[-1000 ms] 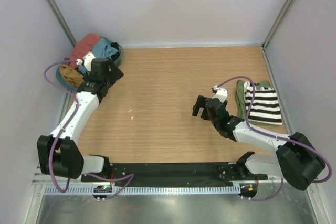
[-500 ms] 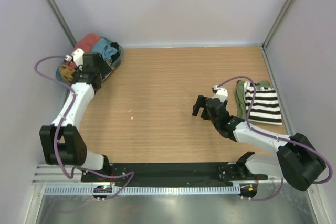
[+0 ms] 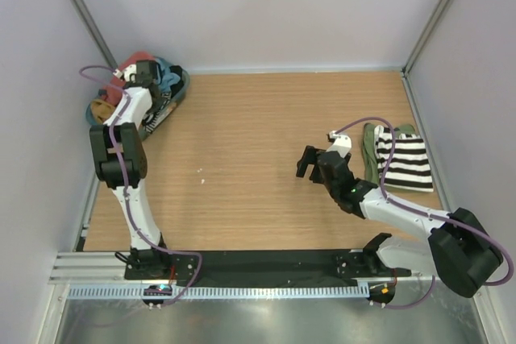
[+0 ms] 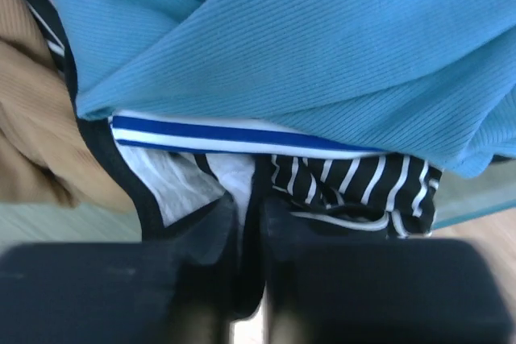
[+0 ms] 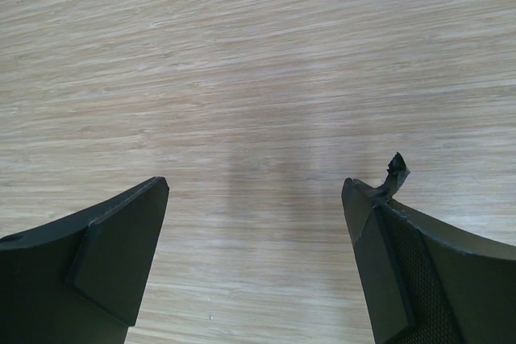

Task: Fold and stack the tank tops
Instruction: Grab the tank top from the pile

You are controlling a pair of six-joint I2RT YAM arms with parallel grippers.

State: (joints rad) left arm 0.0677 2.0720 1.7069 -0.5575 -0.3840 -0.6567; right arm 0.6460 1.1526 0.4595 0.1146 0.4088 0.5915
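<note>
Plunged the left end effector point(image 4: 250, 227) into the basket point(image 3: 185, 84) and just pinched it shut on a striped tank top point(image 4: 355, 187) under the teal one point(image 4: 322, 46). Kept the right end effector point(image 5: 256, 199) wide open above the table point(image 5: 242, 54). Looks ready for lifting out and folding.

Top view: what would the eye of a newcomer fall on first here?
First, the bright heap of tops in the basket at the far left corner, where the left gripper pinches a striped top beneath a blue top. Then, at the right edge, a folded striped top lies on an olive top, with the right gripper open over the bare table nearby.
</note>
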